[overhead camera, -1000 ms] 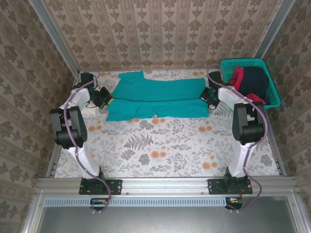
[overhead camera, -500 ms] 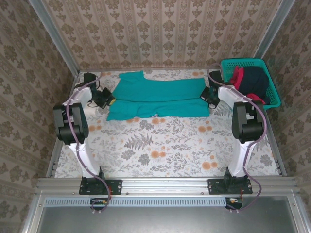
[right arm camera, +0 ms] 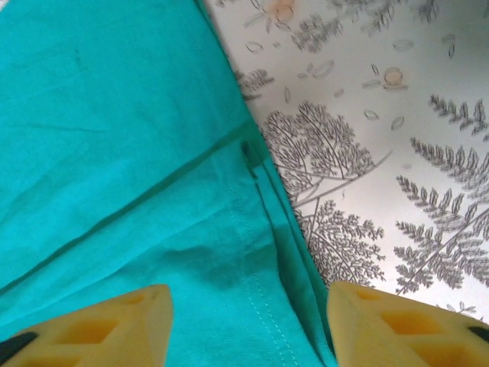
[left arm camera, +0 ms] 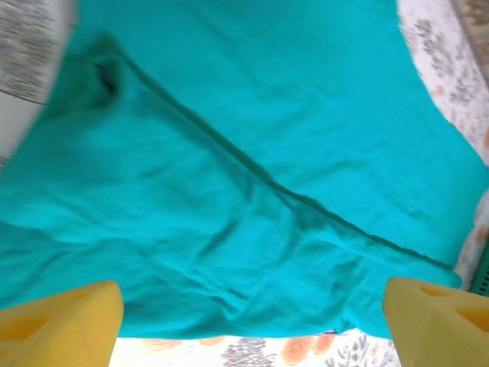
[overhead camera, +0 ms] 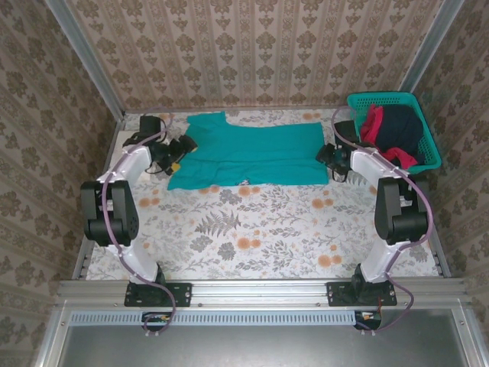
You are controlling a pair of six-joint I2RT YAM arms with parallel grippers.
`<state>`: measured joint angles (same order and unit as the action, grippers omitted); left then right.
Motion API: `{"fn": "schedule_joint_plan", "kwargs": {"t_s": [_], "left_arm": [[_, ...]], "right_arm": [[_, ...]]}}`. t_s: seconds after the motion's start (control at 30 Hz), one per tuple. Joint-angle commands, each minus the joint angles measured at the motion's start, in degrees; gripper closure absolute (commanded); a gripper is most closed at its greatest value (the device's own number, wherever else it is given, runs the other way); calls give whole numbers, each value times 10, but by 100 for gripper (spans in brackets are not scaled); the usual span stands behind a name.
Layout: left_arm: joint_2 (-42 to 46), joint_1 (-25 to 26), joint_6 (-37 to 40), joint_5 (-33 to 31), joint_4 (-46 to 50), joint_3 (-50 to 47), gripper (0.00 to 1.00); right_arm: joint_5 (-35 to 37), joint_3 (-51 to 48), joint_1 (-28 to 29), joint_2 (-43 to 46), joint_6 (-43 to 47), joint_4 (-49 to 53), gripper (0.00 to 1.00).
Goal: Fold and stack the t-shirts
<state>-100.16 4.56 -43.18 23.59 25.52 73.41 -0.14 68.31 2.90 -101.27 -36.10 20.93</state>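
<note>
Teal t-shirt (overhead camera: pixel 252 153) lies spread flat in a wide band on the flower-print bench (overhead camera: pixel 252 229), just left of the teal mesh basket (overhead camera: pixel 386 96). Its near hem is straight, and one sleeve (overhead camera: pixel 214 120) pokes out on the far side, at the end away from the basket. At the end next to the basket the right gripper (overhead camera: pixel 327 155) hangs over the cloth, fingers (right arm camera: pixel 92 325) spread and nothing between them. At the end away from the basket the left gripper (overhead camera: pixel 182 145) stands wider apart, likewise holding nothing.

A crease (right arm camera: pixel 137 195) runs along the shirt under both wrist cameras, which suggests a doubled layer. The cloth looks light, thin and limp. It would likely sag from any single grip and slide easily, so the safest hold seems a pinch at the two end edges, catching every layer at the stitched hem.

A white speck (overhead camera: pixel 244 182) at the near hem may be a label or print; it is too small to tell. How many layers lie stacked cannot be read. Farther back, a red t-shirt (overhead camera: pixel 372 122) and a dark navy t-shirt (overhead camera: pixel 401 126) are heaped in the basket, their lower parts hidden by its wall.
</note>
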Motion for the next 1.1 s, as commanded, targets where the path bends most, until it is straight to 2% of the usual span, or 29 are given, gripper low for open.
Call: {"fn": "schedule_joint_plan", "kwargs": {"t_s": [0.0,0.37,0.5,0.67,0.87,1.07], "left_arm": [[-10,8,-34,-7,-55,-42,11],[-27,-24,-38,-7,-107,-122,11],[-29,-39,-33,-7,-116,-147,11],[-27,-53,-19,-6,-116,-173,11],[4,-61,-5,9,-110,-233,10],[75,-61,-6,9,-88,-308,10]], "right_arm": [[-19,-17,5,-17,-5,2,48],[-6,4,11,-76,6,61,71],[5,4,7,-80,10,86,86],[10,-13,-4,-70,5,94,99],[14,-54,-5,-36,3,95,100],[33,-126,-6,29,-1,112,100]]}}
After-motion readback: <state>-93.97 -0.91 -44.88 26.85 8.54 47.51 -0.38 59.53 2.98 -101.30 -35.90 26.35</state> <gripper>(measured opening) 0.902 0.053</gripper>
